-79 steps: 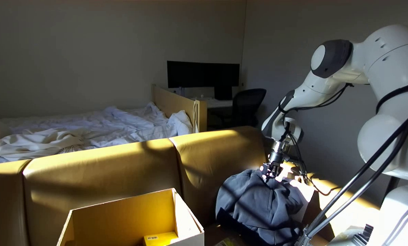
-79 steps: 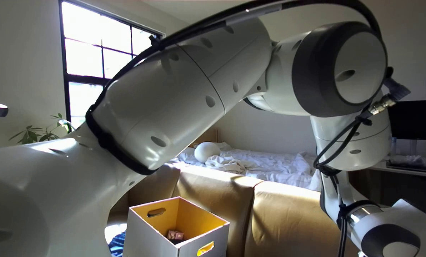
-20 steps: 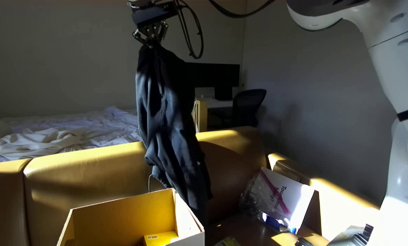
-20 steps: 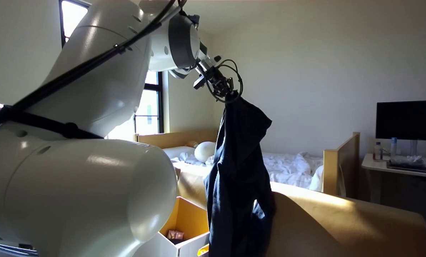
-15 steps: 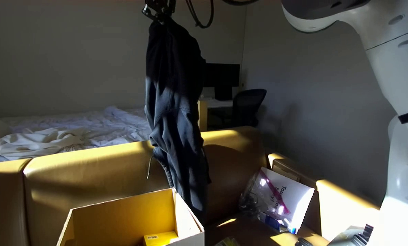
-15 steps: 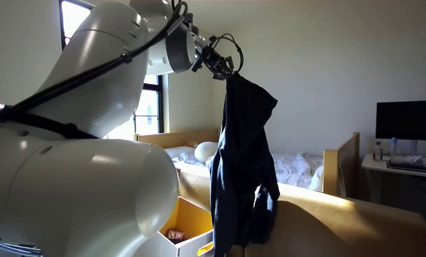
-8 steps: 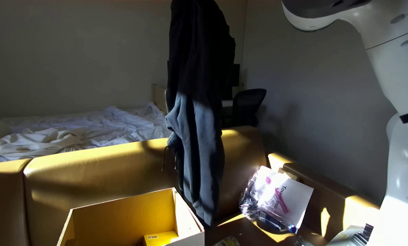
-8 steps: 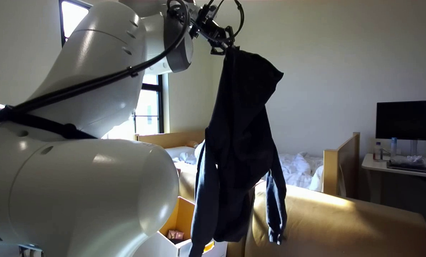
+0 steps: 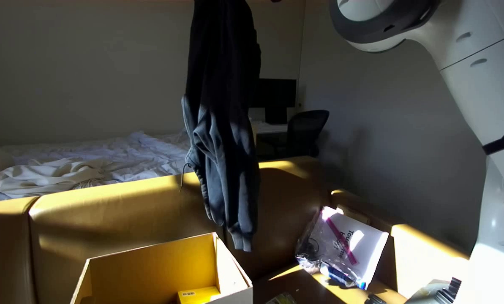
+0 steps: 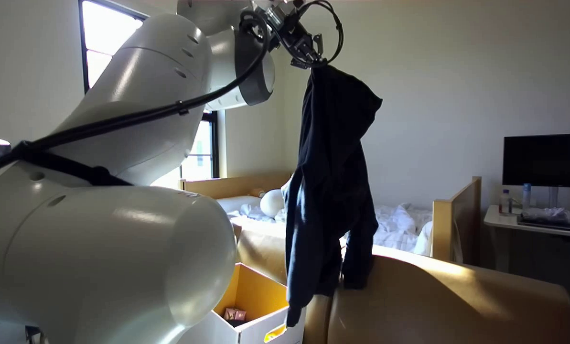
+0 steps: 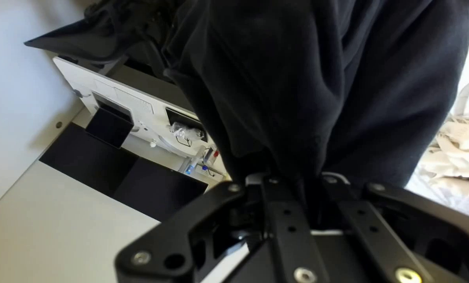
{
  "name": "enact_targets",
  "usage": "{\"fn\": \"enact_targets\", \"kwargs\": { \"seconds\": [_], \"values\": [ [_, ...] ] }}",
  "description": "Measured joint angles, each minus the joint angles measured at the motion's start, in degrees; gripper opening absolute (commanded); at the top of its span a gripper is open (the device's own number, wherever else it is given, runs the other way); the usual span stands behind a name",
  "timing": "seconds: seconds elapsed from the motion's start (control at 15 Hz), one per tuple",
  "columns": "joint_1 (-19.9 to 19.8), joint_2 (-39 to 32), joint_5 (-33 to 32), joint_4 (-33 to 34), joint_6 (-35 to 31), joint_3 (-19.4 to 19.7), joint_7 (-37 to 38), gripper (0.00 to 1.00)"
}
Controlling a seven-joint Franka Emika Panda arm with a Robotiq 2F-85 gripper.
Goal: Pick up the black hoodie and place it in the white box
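The black hoodie [image 10: 335, 181] hangs from the pincer [image 11: 297, 184], pinched at its top. It seems just outside the white box [image 9: 159, 264].

Home, sleeping area: wooden bed [image 10: 467, 215], rumpled white bedding [image 9: 150, 147], tan sofa [image 9: 108, 219] alongside; desk [image 10: 502, 220] with wide monitor [image 10: 547, 160], dark chair [image 9: 307, 131] beside.

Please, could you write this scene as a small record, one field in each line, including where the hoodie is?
Held item: black hoodie, hanging, not inside the white box
Grip: gripper closed on the hoodie's highest part
Box contents: at least a yellow package
Hoodie touching box: cannot tell
Furniture: tan sofa behind the box
Also on sofa: clear zip bag
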State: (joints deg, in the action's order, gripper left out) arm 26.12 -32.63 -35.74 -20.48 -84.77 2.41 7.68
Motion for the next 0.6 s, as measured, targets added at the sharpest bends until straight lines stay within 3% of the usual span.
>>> {"fn": "enact_targets", "kwargs": {
  "seconds": [0.07,0.13,0.4,0.6],
  "values": [
    [-0.44,-0.25,0.48,0.0,-0.96,0.0,0.14,0.14],
    [-0.69,-0.35,0.68,0.0,-1.3,0.0,0.18,0.08],
    [-0.22,-0.73,4.32,-0.24,-1.67,0.69,0.63,0.08],
    [1.65,-1.48,8.95,-0.24,-6.63,0.67,4.63,0.08]
  ]
}}
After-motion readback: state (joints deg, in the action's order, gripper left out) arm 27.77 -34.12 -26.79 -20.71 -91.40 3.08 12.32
